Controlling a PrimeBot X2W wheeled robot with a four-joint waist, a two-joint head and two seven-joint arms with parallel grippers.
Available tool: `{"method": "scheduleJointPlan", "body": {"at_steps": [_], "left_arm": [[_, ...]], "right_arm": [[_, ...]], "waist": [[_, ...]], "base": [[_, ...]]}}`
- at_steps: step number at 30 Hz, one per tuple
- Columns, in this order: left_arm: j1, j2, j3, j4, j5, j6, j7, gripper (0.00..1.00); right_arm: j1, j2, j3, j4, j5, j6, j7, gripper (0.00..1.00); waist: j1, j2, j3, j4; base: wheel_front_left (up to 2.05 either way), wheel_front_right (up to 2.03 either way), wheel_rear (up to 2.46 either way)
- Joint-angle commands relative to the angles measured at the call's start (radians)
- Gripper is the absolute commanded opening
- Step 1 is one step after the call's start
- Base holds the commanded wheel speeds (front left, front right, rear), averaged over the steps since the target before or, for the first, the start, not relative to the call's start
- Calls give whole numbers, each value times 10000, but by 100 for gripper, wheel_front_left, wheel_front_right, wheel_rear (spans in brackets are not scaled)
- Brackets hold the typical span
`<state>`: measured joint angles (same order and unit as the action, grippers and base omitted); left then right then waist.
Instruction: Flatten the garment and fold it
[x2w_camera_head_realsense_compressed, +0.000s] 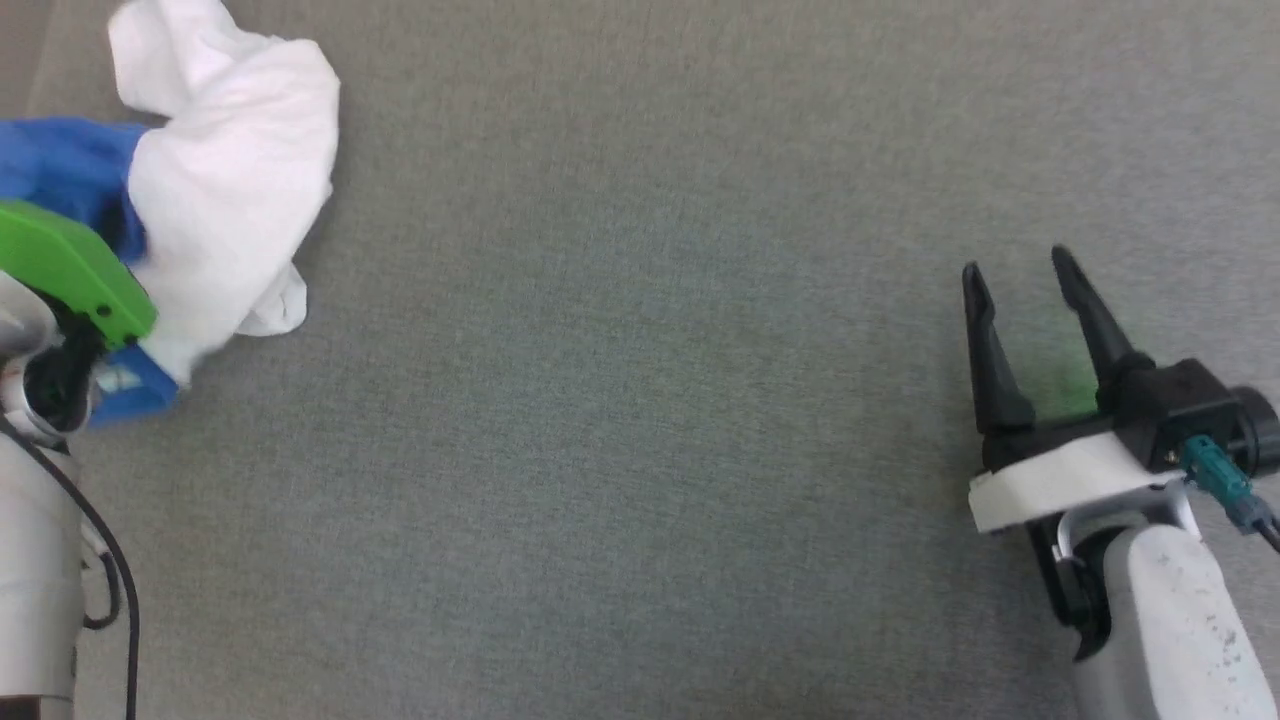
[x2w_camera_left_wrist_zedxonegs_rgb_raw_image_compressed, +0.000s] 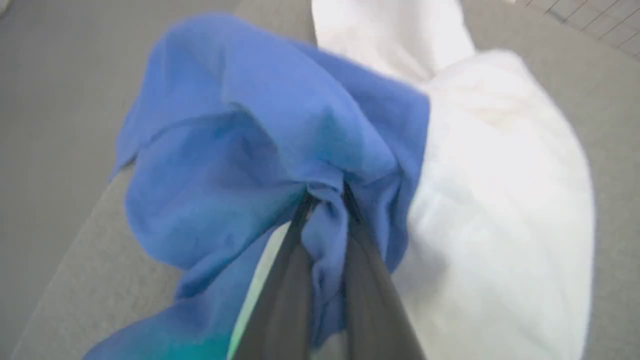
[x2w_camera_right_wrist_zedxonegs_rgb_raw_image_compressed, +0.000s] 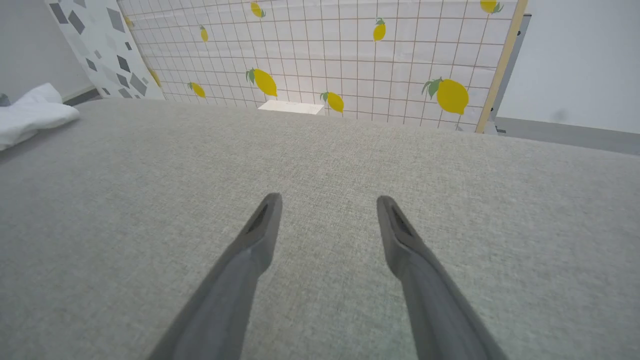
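Observation:
The garment (x2w_camera_head_realsense_compressed: 235, 190), a blue and white T-shirt, lies bunched at the far left of the grey surface. In the left wrist view its blue part (x2w_camera_left_wrist_zedxonegs_rgb_raw_image_compressed: 240, 140) is puckered between the two dark fingers of my left gripper (x2w_camera_left_wrist_zedxonegs_rgb_raw_image_compressed: 325, 197), which is shut on a fold of it; the white part (x2w_camera_left_wrist_zedxonegs_rgb_raw_image_compressed: 500, 200) bulges to the right. In the head view the left arm's green cover (x2w_camera_head_realsense_compressed: 70, 270) sits over the blue cloth and hides the fingers. My right gripper (x2w_camera_head_realsense_compressed: 1015, 265) stands open over bare surface at the right, also open in its own view (x2w_camera_right_wrist_zedxonegs_rgb_raw_image_compressed: 327, 200). A white edge of the garment (x2w_camera_right_wrist_zedxonegs_rgb_raw_image_compressed: 30, 115) shows at the left there.
The grey fabric surface (x2w_camera_head_realsense_compressed: 640, 420) spreads between the two arms. Beyond its far edge stands a lemon-patterned grid panel (x2w_camera_right_wrist_zedxonegs_rgb_raw_image_compressed: 350, 55), with a small white box (x2w_camera_right_wrist_zedxonegs_rgb_raw_image_compressed: 292, 106) at its foot. A grey-flecked board (x2w_camera_right_wrist_zedxonegs_rgb_raw_image_compressed: 95, 45) leans at the far left.

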<state>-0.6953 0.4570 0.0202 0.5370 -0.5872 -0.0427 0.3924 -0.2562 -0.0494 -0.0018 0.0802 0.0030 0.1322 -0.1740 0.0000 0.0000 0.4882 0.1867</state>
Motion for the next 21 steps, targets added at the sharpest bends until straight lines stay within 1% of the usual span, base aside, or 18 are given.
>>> {"method": "scheduleJointPlan", "body": {"at_steps": [1, 2, 4, 7, 12, 15, 18, 21], "left_arm": [[-171, 230, -16, -480, 409, 74, -828, 0], [-444, 444, -196, -1307, 1160, 113, -2250, 0], [-705, 548, -361, -1766, 1606, 127, -2995, 0], [-1156, 453, -792, -2518, 2176, 164, -3694, 0], [-1702, 185, -1475, -3770, 2755, 136, -4173, 0], [-1893, -125, -1973, -4461, 2915, 60, -4134, 0], [-2020, -655, -2543, -4919, 2863, -45, -3963, 0], [-2066, -1250, -3104, -5082, 2727, -142, -3829, 0]], "right_arm": [[191, -8, -40, 125, 121, -15, -124, 100], [484, -8, -147, 385, 326, -15, -246, 100], [685, -8, -221, 501, 462, -15, -304, 100], [962, -8, -318, 632, 626, -15, -372, 100], [1229, -8, -346, 719, 845, -15, -444, 100], [1373, -8, -403, 699, 884, -15, -449, 100], [1496, -8, -513, 655, 845, -15, -420, 100], [1582, -8, -648, 606, 829, -15, -373, 100]], "waist": [[0, 0, -1831, -27], [0, 0, -2627, -198], [0, 0, -3080, -365], [0, 0, -3646, -679], [0, 0, -4189, -1415], [0, 0, -4336, -1921], [0, 0, -4367, -2381], [0, 0, -4320, -2737]], "base": [[0, 0, 0], [0, 0, 0], [0, 0, 0], [0, 0, 0], [0, 0, 0], [0, 0, 0], [0, 0, 0], [0, 0, 0]]}}
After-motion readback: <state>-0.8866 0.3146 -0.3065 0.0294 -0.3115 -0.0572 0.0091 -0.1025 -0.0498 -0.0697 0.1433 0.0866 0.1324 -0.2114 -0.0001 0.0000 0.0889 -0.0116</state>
